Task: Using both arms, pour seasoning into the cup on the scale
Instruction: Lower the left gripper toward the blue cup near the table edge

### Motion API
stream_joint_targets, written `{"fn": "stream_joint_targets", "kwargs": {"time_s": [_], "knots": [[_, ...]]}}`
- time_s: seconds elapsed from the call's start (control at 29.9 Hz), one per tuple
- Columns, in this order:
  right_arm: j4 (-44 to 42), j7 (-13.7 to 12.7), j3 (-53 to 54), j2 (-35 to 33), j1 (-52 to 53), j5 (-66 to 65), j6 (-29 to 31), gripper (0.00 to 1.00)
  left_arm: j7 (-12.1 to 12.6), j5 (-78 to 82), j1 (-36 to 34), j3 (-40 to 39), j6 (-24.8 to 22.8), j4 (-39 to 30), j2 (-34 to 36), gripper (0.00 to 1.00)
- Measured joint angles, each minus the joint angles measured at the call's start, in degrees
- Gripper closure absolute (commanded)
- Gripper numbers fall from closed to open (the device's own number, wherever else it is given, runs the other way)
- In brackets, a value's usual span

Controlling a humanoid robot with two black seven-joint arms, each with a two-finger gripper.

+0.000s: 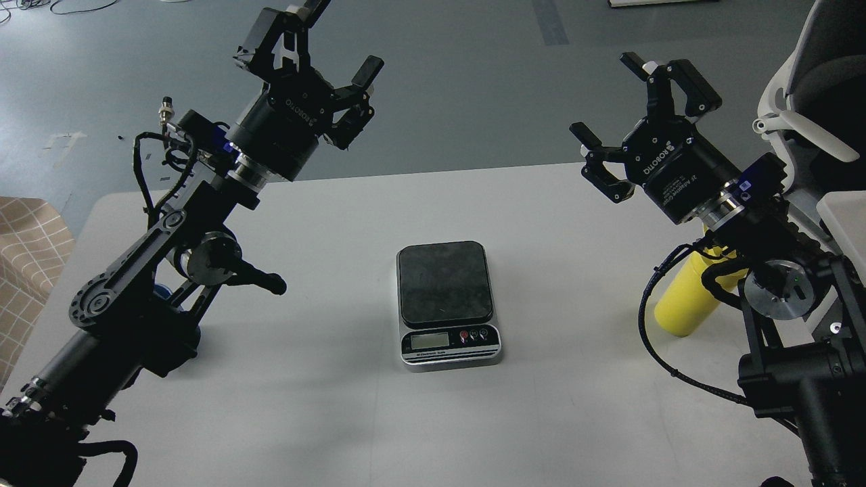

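Note:
The scale (445,281) lies flat at the middle of the white table (541,419), its dark plate bare and its display facing me. The yellow seasoning bottle (682,308) stands at the right, its top hidden behind my right arm. The cup is almost wholly hidden behind my left arm; only a blue sliver (161,292) shows at the left. My left gripper (342,37) is open and empty, raised high above the table's far left. My right gripper (607,97) is open and empty, raised above the far right, beyond the bottle.
A grey and white chair (812,88) stands close at the right edge. A beige checked object (27,250) sits left of the table. The floor lies beyond the table's far edge.

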Motion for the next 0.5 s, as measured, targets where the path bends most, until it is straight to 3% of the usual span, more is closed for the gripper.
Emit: {"fn": "stream_joint_targets", "kwargs": {"time_s": [0.5], "knots": [[0.3,0.0,0.0,0.0,-0.4,0.1,0.0,0.0,-2.5,9.5,0.2,1.7,-5.3,-9.3,24.5,0.01]]}}
